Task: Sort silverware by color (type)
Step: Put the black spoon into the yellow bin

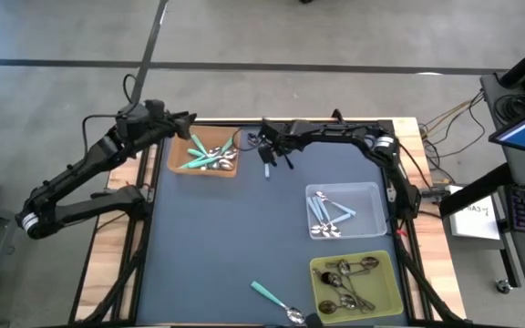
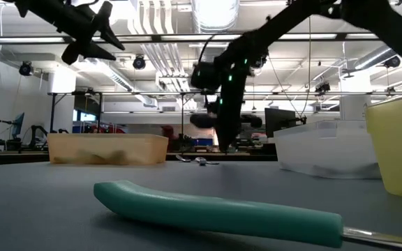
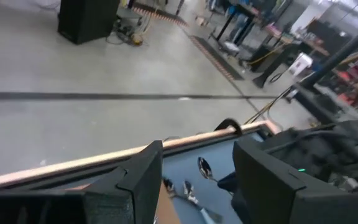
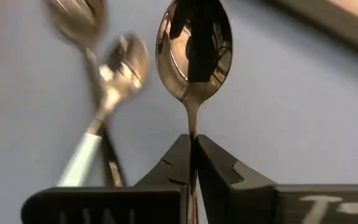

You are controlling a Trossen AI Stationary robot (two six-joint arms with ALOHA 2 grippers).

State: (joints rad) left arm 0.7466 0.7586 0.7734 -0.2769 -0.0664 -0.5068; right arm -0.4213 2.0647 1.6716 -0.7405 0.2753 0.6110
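My right gripper point(image 4: 193, 138) is over the table's far middle point(image 1: 268, 146), pointing down, and is shut on a metal spoon point(image 4: 194, 46). Two more spoons point(image 4: 104, 81), one with a light blue handle point(image 1: 268, 170), lie on the mat beneath it. My left gripper point(image 3: 194, 180) is open and hangs in the air above the far left corner of the brown tray point(image 1: 173, 166), touching nothing. That tray holds teal-handled and other spoons point(image 1: 206, 155). A lone teal-handled spoon point(image 2: 215, 209) lies flat near the table's near edge point(image 1: 276, 301). My right gripper pinches the spoon's thin neck point(image 4: 193, 124), just behind the bowl, between its two fingertips. The fingers come from above, pointing down. The bowl point(image 4: 194, 46) sticks out to the side, about level with the fingertips; the handle end is hidden behind the fingers.
A clear bin point(image 1: 372, 196) right of centre holds light blue-handled spoons. A yellow-green bin point(image 1: 322, 273) at the near right holds plain metal spoons. The dark mat's middle and left are bare. The table's wooden edges show at left and right.
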